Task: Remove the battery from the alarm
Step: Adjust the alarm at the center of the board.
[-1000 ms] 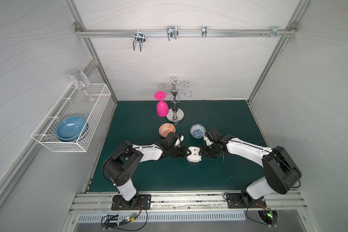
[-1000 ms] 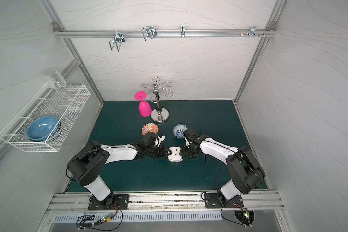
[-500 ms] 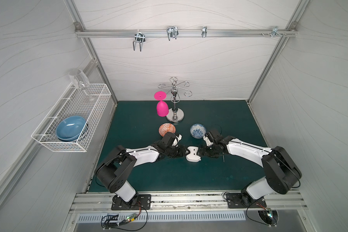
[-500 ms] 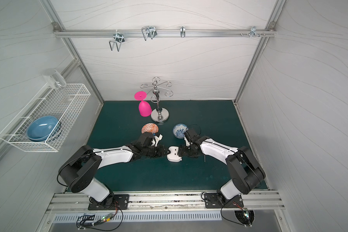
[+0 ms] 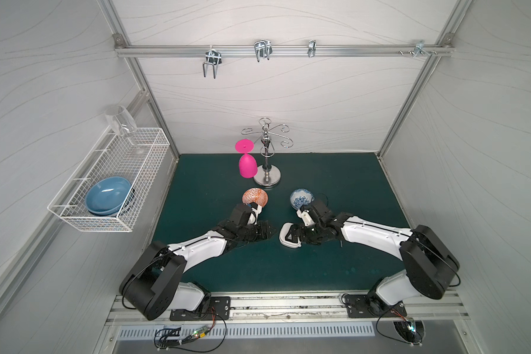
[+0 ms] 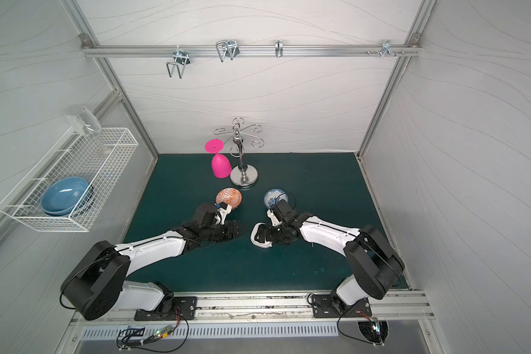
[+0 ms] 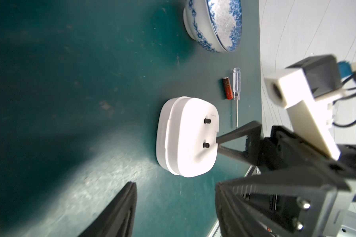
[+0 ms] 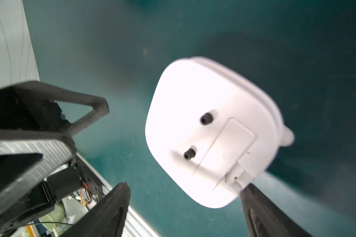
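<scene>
The alarm [image 5: 289, 242] [image 7: 185, 135] lies face down on the green mat, showing its white back with two black knobs and a rectangular cover outline [image 8: 224, 147]. The battery [image 7: 227, 88], a small red cylinder, lies loose on the mat beside the alarm; the right arm hides it in both top views. My right gripper [image 8: 184, 185] [image 5: 293, 236] is open over the alarm's near edge, with one fingertip [image 7: 218, 141] touching the back. My left gripper [image 7: 175, 184] [image 5: 273, 230] is open with only mat between its fingers, a short way left of the alarm.
A clear-handled screwdriver [image 7: 236, 86] lies right next to the battery. An orange patterned bowl [image 5: 255, 196] and a blue-and-white bowl [image 5: 301, 197] stand just behind the grippers. A pink glass [image 5: 247, 165] hangs on a metal stand [image 5: 269, 180] at the back. A wire basket [image 5: 111, 184] hangs on the left wall.
Both grippers have opened wider. The left gripper has drawn back to the left, away from the alarm. The alarm has shifted a little to the left under the right gripper.
</scene>
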`<act>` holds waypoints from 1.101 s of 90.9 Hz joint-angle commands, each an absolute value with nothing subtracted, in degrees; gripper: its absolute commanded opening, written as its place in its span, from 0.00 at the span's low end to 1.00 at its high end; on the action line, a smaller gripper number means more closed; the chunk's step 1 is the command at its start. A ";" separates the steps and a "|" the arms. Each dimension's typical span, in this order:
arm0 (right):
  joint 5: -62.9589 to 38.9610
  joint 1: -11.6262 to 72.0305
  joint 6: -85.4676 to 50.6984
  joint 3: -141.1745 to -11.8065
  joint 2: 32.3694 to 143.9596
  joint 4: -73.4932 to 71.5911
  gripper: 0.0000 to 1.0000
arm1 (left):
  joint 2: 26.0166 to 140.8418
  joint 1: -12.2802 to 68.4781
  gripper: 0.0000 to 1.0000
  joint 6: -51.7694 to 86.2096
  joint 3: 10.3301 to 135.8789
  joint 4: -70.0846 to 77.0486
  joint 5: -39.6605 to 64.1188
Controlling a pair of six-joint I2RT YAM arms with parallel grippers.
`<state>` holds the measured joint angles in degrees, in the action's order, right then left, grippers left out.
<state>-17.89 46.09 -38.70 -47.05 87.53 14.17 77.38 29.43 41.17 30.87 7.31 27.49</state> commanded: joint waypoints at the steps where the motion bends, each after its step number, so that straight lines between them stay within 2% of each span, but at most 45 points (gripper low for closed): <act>1: -18.95 49.78 -40.40 -49.75 90.01 10.78 0.88 | 74.86 28.23 0.65 41.58 29.91 6.95 26.70; 15: -12.58 52.88 -35.07 -53.34 90.06 16.40 0.90 | 72.78 27.28 0.66 41.55 28.76 5.97 26.46; 25: -0.59 53.95 -26.50 -56.30 87.11 27.18 0.99 | 71.87 26.66 0.68 42.07 27.92 6.19 26.60; 32: 6.59 54.47 -19.98 -57.86 85.68 33.45 0.99 | 71.57 26.55 0.68 42.19 27.61 6.24 26.55; 42: 11.30 54.53 -13.94 -59.67 87.02 38.18 0.99 | 71.70 26.36 0.69 42.14 27.65 6.32 26.55; 57: 12.86 56.33 -8.22 -63.63 92.00 39.69 0.99 | 72.13 26.29 0.71 41.97 27.76 6.42 26.75; 77: 8.42 56.41 -7.46 -64.61 96.34 36.12 0.99 | 71.99 26.28 0.73 41.81 27.50 6.08 26.89; 100: 5.38 54.10 -7.70 -66.36 100.37 33.42 0.99 | 72.45 26.28 0.92 41.87 27.05 7.29 28.02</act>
